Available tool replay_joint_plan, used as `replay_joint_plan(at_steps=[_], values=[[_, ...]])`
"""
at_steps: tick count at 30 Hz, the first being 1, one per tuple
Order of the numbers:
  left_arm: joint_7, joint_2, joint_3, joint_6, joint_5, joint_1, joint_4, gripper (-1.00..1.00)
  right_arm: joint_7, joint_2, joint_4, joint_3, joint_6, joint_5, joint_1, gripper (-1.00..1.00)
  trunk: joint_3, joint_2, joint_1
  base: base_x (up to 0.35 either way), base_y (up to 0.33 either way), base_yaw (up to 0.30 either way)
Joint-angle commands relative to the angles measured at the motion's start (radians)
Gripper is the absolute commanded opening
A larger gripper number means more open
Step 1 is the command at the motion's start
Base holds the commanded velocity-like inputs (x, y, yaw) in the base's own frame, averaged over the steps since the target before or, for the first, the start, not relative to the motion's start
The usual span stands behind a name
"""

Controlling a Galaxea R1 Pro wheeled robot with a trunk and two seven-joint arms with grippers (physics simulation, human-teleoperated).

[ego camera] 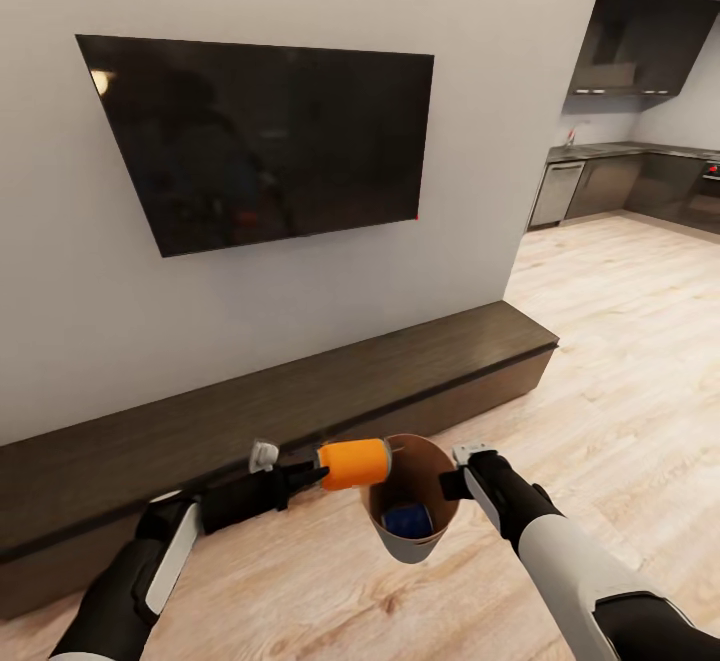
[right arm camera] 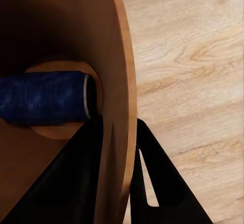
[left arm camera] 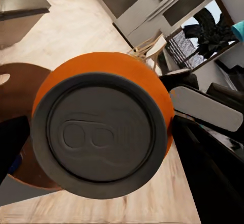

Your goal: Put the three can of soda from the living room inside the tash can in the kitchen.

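An orange soda can (ego camera: 353,463) lies sideways at the trash can's (ego camera: 412,541) rim — held aloft. Inside, on the orange-brown bottom, a dark blue can (right arm camera: 43,97) lies on its side.

Pale plank floor (ego camera: 620,361) runs under both hands, and beyond the left hand (ego camera: 312,474) a long low dark-wood cabinet (ego camera: 300,391) stands on it, against the wall. Off past the right hand (ego camera: 452,481), the same planks carry on to the dark grey kitchen cabinets (ego camera: 640,186).
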Motion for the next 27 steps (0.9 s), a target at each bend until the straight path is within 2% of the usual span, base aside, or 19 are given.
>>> replay_joint_plan(at_steps=[1, 5, 7, 11, 25, 27], values=[[0.003, 0.000, 0.000, 0.001, 0.003, 0.000, 0.007, -1.00, 0.004, 0.001, -0.001, -0.002, 0.000, -0.014, 0.000, -1.00, 0.000, 0.000, 0.000, 0.000, 0.000, 0.000], [0.041, -0.001, 0.000, -0.001, 0.002, 0.000, 0.034, -1.00, 0.003, 0.006, -0.001, -0.002, 0.000, -0.014, 0.000, -1.00, 0.000, 0.000, 0.000, 0.000, 0.000, 0.000], [0.085, -0.001, 0.000, -0.001, 0.002, 0.000, 0.041, -1.00, 0.001, 0.011, -0.001, -0.002, 0.001, -0.014, 0.000, -1.00, 0.000, 0.000, 0.000, 0.000, 0.000, 0.000], [0.116, -0.001, 0.000, -0.002, 0.002, 0.000, 0.051, -1.00, -0.001, 0.017, -0.001, -0.001, 0.002, -0.013, 0.000, -1.00, 0.000, 0.000, 0.000, 0.000, 0.000, 0.000], [0.131, -0.001, -0.002, -0.003, 0.001, 0.000, 0.063, -1.00, -0.026, 0.045, -0.001, -0.001, 0.003, -0.007, 0.000, -1.00, 0.000, 0.000, 0.000, 0.000, 0.000, 0.000], [0.135, -0.007, -0.017, -0.003, 0.001, 0.000, 0.062, -1.00, -0.036, 0.052, -0.001, -0.001, 0.003, -0.006, 0.000, -1.00, 0.000, 0.000, 0.000, 0.000, 0.000, 0.000]])
